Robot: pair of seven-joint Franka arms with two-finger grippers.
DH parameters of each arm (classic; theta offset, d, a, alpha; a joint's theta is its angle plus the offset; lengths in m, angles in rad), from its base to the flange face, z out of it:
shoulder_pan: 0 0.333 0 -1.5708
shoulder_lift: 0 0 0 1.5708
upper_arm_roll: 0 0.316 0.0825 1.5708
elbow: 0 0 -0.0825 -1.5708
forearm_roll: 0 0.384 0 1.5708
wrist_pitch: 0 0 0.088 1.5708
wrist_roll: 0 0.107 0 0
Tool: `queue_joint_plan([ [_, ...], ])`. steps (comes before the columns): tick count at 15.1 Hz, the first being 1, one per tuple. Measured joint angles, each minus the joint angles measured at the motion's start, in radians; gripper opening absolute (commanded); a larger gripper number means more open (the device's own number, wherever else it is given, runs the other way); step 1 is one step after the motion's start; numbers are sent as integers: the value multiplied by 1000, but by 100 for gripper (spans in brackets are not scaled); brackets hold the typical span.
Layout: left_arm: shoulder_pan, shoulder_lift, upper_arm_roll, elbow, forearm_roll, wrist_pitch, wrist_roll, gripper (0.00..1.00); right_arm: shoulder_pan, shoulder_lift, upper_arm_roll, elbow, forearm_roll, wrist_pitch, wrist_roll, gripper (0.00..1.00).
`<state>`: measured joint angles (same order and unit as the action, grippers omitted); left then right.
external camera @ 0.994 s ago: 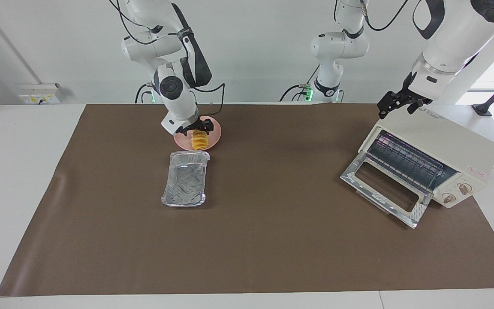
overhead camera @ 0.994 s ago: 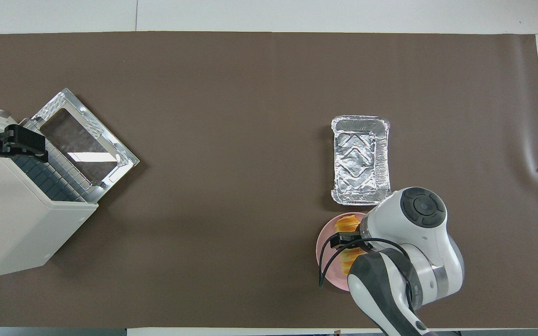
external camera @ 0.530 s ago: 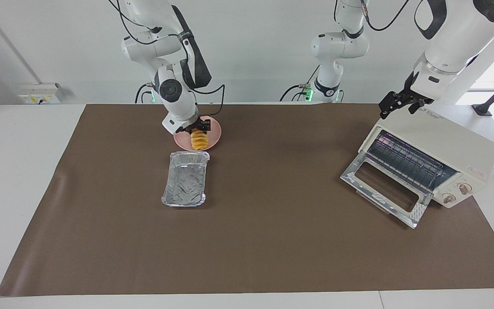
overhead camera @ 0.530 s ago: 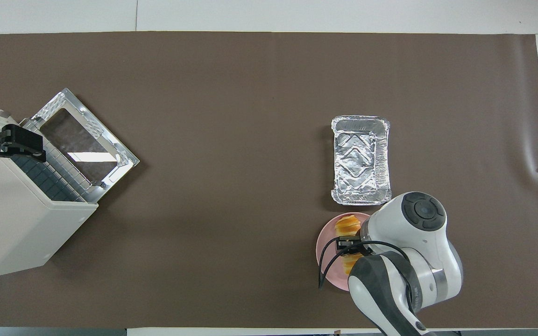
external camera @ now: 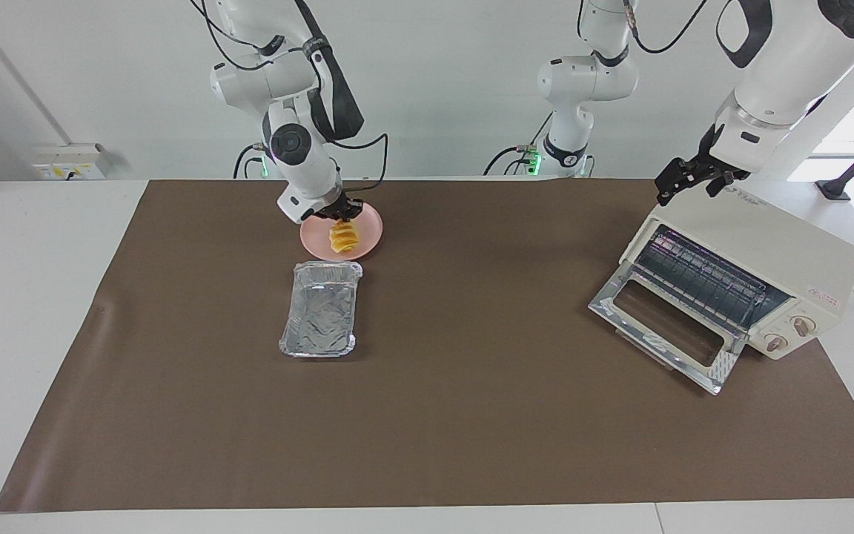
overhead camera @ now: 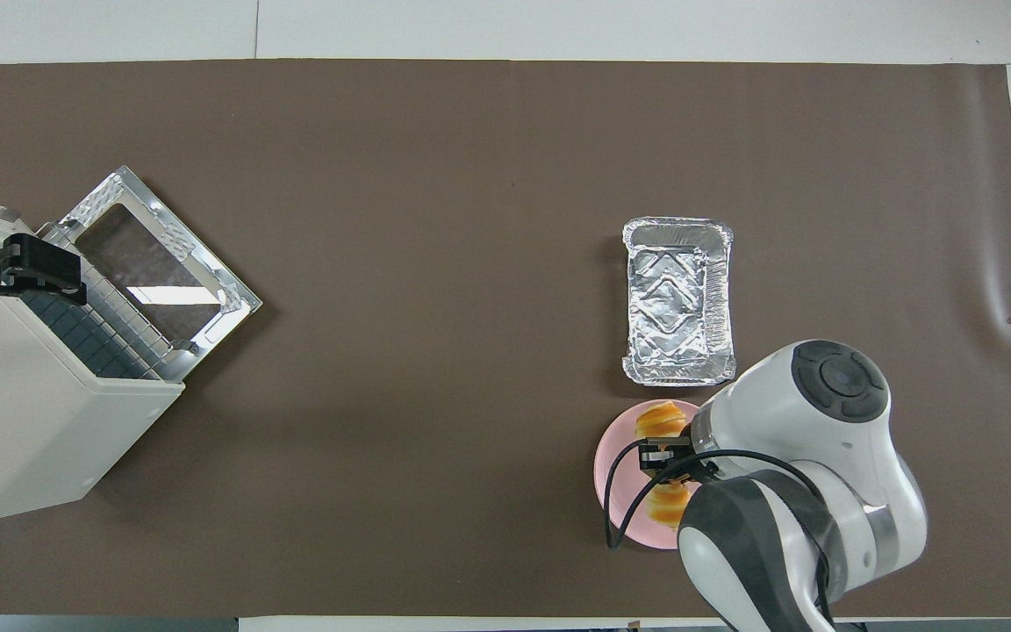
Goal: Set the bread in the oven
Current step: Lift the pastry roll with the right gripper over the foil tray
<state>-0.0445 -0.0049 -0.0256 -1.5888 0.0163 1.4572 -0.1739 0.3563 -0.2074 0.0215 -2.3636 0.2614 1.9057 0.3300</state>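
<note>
- The right gripper is down at the pink plate, its fingers drawn in against the sides of the bread, clamped on it about midway along its length.
- In the facing view the bread shows in front of the gripper, its middle between the fingers, near end over the plate; whether that end touches the plate cannot be told.
- In the overhead view the bread shows as two golden pieces either side of the right gripper, inside the rim of the pink plate.
- The plate sits on the brown mat toward the right arm's end of the bench, close to the robots' edge.
- A silver foil tray lies just beside the plate, at 12 o'clock from it in the overhead view, farther from the robots, long axis pointing away from them.
- The oven stands at the left arm's end of the bench, at about 9 o'clock from the tray in the overhead view, well apart from the bread.
- Its glass door is dropped open onto the mat, and the wire rack shows inside.
- Two knobs sit at one end of the oven's front.
- The left gripper waits over the oven's top corner, fingers apart, holding nothing.
</note>
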Motion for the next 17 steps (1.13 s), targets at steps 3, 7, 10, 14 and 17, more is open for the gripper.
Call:
queue_joint_plan([
  [3, 2, 0, 0, 0, 0, 0, 0, 100, -73, 12, -4, 174, 0, -66, -19, 0],
  [7, 11, 0, 0, 0, 0, 0, 1, 100, -154, 218, -9, 372, -4, -3, -102, 0],
  [10, 11, 0, 0, 0, 0, 0, 1, 100, -152, 399, -8, 483, -6, 104, -104, 0],
  [14, 11, 0, 0, 0, 0, 0, 1, 100, -138, 532, -5, 513, -8, 195, -105, 0],
  [17, 11, 0, 0, 0, 0, 0, 1, 100, -138, 564, -5, 490, -8, 225, -133, 0],
])
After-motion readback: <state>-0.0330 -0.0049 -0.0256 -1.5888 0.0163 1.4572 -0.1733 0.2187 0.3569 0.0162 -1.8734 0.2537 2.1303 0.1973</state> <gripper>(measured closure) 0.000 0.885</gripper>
